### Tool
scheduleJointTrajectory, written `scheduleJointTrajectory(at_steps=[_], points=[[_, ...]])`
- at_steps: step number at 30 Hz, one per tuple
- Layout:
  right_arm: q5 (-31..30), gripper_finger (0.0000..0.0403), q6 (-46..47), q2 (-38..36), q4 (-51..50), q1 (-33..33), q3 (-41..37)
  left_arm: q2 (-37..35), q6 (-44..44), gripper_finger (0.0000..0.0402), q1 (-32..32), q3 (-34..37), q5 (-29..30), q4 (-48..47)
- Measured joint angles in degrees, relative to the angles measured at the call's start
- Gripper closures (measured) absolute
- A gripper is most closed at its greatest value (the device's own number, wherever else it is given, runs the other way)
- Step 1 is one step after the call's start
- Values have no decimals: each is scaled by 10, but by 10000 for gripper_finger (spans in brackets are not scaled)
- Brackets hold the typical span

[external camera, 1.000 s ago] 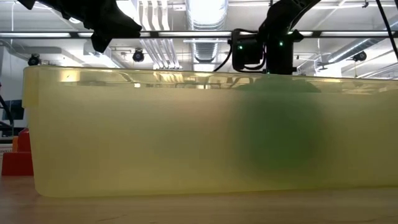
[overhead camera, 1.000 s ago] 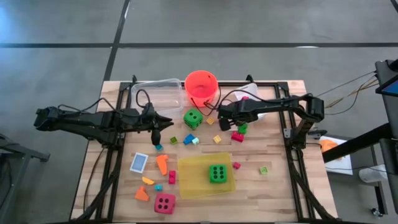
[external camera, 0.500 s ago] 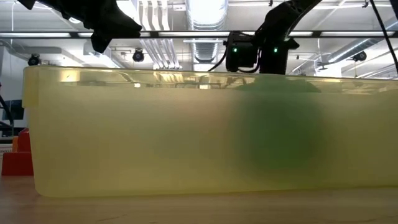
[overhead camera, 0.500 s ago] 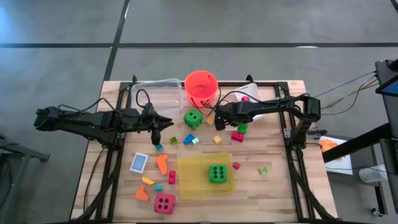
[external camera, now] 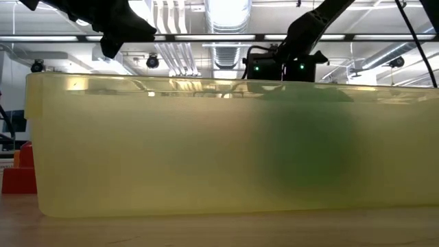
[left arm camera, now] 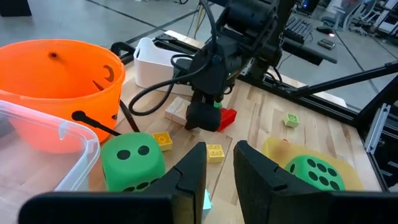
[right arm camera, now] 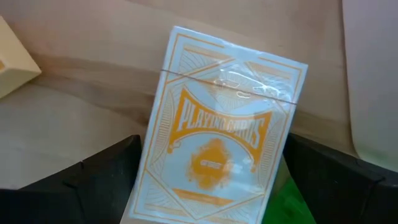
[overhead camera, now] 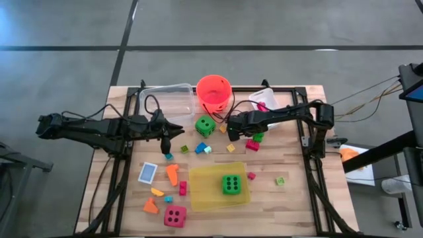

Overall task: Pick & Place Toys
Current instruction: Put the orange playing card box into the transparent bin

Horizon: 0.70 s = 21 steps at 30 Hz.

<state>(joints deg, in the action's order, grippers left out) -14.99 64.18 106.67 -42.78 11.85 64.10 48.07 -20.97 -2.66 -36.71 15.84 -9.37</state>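
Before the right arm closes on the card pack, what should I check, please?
1. The right gripper is open: ok.
2. The card pack lies between its fingers: ok.
3. The pack lies flat on the table: no, it is tilted.
4. The cream block is clear of the fingers: ok.
5. The left gripper is apart, over the table's left half: ok.
6. Fingers low enough around the pack: cannot tell.
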Motion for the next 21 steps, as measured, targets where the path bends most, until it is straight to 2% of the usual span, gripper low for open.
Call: scheduleJointTrajectory(at_steps=[10,12,16,21], points=[[6,24,-10,0,3,-8,-8,0,0,323,0,0,0,0],[9,39,-18,0,4,-8,-8,0,0,323,0,0,0,0],[13,97,-41,-1,5,-8,-8,0,0,323,0,0,0,0],[13,101,-62,-2,5,-8,-7,0,0,323,0,0,0,0]])
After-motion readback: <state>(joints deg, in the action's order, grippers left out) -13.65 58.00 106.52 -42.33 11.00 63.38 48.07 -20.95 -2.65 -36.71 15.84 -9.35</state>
